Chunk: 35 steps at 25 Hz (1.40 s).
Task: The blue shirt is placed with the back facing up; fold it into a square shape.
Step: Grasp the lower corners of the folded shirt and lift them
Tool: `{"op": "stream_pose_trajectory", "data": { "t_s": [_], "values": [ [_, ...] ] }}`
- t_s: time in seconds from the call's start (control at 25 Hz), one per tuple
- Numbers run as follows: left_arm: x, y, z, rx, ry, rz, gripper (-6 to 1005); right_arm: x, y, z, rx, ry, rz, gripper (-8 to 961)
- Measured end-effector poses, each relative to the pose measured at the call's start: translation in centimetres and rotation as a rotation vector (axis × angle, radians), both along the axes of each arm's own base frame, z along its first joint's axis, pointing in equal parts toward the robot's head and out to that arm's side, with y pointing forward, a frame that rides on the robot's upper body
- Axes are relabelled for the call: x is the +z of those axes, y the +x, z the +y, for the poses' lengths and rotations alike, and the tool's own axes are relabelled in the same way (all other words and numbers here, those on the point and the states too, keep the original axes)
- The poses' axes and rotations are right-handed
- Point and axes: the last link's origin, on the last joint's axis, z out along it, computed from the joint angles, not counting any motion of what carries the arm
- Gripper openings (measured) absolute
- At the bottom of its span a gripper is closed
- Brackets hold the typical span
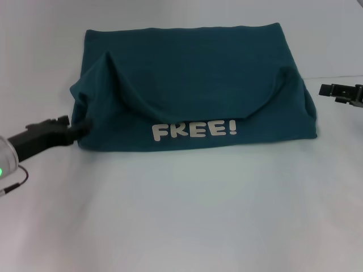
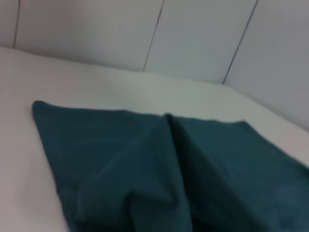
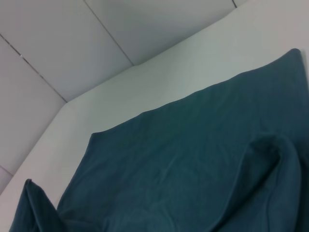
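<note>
Blue shirt (image 1: 193, 73) against left claw (image 1: 84, 127)

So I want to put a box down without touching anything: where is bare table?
The table is bare across the front, below the blue shirt. Narrower strips lie behind the shirt. It is crowded at the shirt's left edge by the left pincer, with the right pincer near its right edge.

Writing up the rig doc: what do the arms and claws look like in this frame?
Left claw: black, blocky, matte, on a black link. Behind it is a pale rounded housing with a green light and a thin dark cable. Right claw: black, angular bracket-like hardware. No markings readable.
</note>
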Motion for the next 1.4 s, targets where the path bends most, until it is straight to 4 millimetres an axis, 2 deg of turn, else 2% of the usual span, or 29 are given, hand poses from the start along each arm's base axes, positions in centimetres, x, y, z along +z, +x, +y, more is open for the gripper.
{"op": "stream_pose_trajectory", "data": {
  "t_s": [0.24, 0.6, 1.08, 1.4],
  "values": [
    [-1.1, -0.4, -0.6, -0.02, -0.04, 0.081, 711, -0.1, 0.2, -0.2, -0.011, -0.001, 0.005, 704],
    [-3.1, 0.5, 0.5, -0.037, -0.046, 0.225, 709, -0.4, 0.0, 0.0, -0.008, -0.004, 0.003, 703],
    [-2.9, 0.3, 1.3, 0.001, -0.001, 0.273, 706, -0.4, 0.3, -0.2, -0.014, -0.001, 0.005, 703],
    [-4.2, 0.4, 1.4, -0.001, -0.028, 0.295, 685, -0.8, 0.2, -0.1, -0.013, -0.004, 0.001, 704]
  ]
}}
